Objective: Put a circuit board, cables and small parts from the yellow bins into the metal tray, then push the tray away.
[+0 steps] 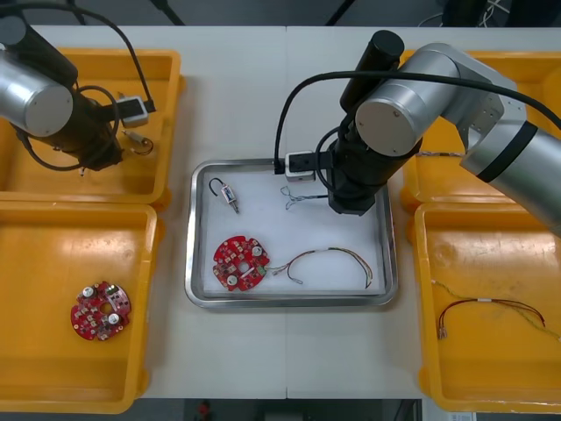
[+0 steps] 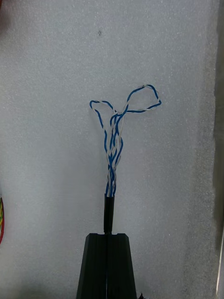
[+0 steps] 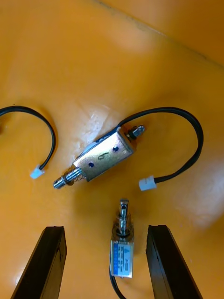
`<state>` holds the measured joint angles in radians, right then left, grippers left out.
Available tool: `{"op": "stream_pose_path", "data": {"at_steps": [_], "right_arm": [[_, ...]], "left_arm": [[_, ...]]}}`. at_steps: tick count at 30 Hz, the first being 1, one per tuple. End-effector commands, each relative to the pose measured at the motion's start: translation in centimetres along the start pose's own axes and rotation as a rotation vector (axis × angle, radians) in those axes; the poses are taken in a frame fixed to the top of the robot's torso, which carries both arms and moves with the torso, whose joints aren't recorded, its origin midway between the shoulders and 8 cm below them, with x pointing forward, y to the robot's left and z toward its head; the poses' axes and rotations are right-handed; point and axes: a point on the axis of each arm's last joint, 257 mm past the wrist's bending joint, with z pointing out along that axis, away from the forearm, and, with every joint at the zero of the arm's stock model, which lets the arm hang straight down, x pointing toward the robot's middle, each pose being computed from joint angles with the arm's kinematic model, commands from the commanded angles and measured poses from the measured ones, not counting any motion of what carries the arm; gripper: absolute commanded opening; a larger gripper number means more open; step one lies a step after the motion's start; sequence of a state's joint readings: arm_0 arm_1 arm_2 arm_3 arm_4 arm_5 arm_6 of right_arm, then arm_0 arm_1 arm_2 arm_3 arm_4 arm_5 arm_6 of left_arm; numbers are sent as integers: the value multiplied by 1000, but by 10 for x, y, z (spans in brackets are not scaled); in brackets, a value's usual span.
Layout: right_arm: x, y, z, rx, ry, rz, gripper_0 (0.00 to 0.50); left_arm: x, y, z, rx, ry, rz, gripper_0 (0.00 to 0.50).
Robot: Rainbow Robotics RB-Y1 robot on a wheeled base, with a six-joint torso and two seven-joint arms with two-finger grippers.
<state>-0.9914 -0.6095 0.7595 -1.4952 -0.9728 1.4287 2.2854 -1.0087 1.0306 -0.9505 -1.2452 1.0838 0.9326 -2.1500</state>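
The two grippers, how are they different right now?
The left gripper is open; the right gripper is shut. The left gripper holds nothing, a small metal part lying between its fingers; the right gripper pinches the blue and white cable. The left is over a yellow bin, the right over the metal tray. Both have black fingers.

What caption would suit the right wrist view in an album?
Right gripper shut on a twisted blue and white cable, over the metal tray and its white floor.
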Motion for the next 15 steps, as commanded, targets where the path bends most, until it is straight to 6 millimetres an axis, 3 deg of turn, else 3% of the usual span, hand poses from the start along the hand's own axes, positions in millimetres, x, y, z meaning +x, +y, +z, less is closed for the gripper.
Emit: {"op": "stream_pose_path", "data": {"at_steps": [1, 2, 4, 5, 6, 7, 11, 12, 13, 14, 15], "right_arm": [[-21, -12, -11, 35, -17, -85, 37], [-22, -11, -11, 34, -18, -86, 72], [-19, -11, -11, 30, -16, -82, 213], [-20, -11, -12, 29, -19, -82, 260], [-20, -10, -12, 25, -24, -77, 349], [-19, -9, -12, 18, -26, -72, 398], [-22, -8, -20, -2, -67, -52, 485], [-24, -7, -25, -9, -78, -43, 494], [-24, -8, -31, -11, -87, -36, 500], [-25, -9, -35, -9, -91, -33, 500], [-23, -11, -43, -7, -87, -30, 500]], "left_arm": [[16, 36, -11, -81, 22, 61, 500], [16, 37, -12, -83, 22, 60, 500], [19, 36, -10, -79, 29, 56, 500], [20, 36, -10, -79, 31, 60, 500], [23, 34, -9, -75, 37, 58, 500], [25, 33, -8, -74, 43, 58, 500], [27, 34, -7, -75, 47, 53, 500], [28, 34, -7, -75, 49, 54, 471], [29, 33, -6, -72, 51, 53, 343], [29, 32, -5, -70, 51, 51, 259], [30, 32, -5, -68, 53, 48, 101]]}}
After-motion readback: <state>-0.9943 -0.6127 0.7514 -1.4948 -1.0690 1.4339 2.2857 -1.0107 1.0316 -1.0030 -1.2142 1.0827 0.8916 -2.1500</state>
